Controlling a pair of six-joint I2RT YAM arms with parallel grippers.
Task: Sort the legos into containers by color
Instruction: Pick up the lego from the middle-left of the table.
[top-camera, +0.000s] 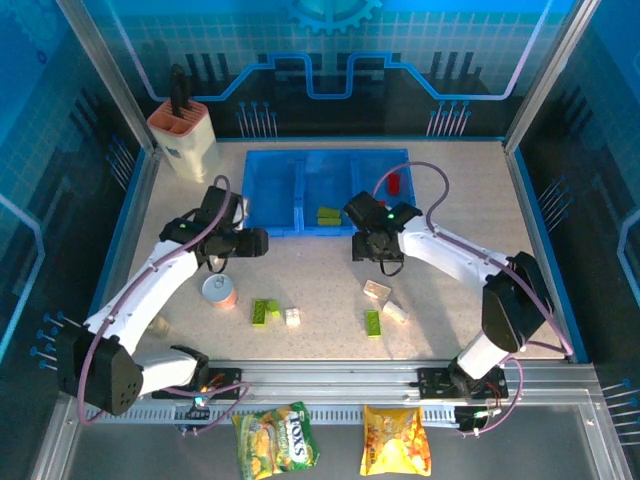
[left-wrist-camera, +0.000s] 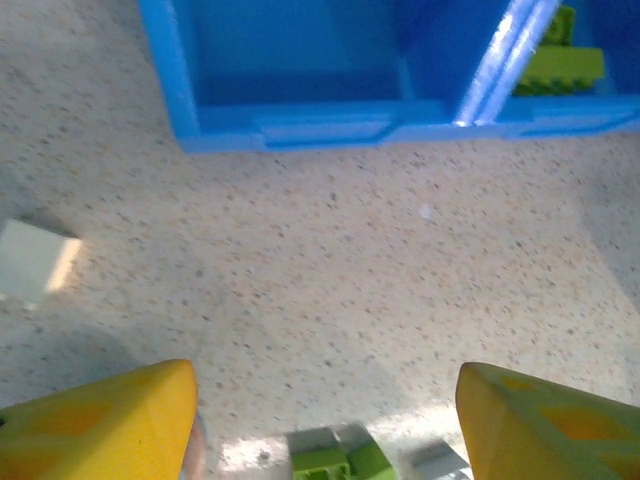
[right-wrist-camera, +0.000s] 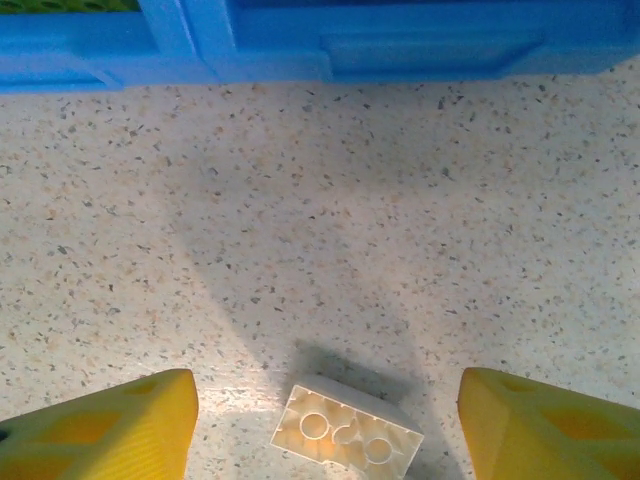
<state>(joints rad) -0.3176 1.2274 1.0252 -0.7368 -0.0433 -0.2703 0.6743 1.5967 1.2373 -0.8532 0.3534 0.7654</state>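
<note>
The speckled worktop (top-camera: 470, 220) carries a blue tray (top-camera: 272, 190) at its far side. The tray's long axis runs left to right, and it is split into three compartments side by side. Left of it, in the far corner, stands a beige knife block (top-camera: 186, 140).

Both arms reach toward the tray's near wall. The left fingers (left-wrist-camera: 100, 420) are spread wide with nothing between them, over bare worktop just short of the left compartment. The right fingers (right-wrist-camera: 545, 425) are likewise apart and hold nothing. Seen from the right wrist, a cream brick (right-wrist-camera: 346, 437) lies on the worktop in the gap between them, hollow underside up and long axis slanting down to the right — touching neither finger.

Below the rail at the near edge lie a green bag (top-camera: 276, 438) and a yellow bag (top-camera: 396, 440). The green bag bears letters that look like "OXS"; the rest is too small to read. A small round can (top-camera: 219, 291) stands near the left arm.

In the tray, green bricks (top-camera: 328, 215) lie in the middle compartment with long axes left to right. A red brick (top-camera: 394, 183) sits in the right compartment, long axis near to far.

Loose on the worktop are a green pair (top-camera: 265, 311) pointing roughly near to far, with a white brick (top-camera: 293, 317) just beside it. A single green brick (top-camera: 373, 323) also points near to far, and a second white brick (top-camera: 396, 312) lies just right of it.
</note>
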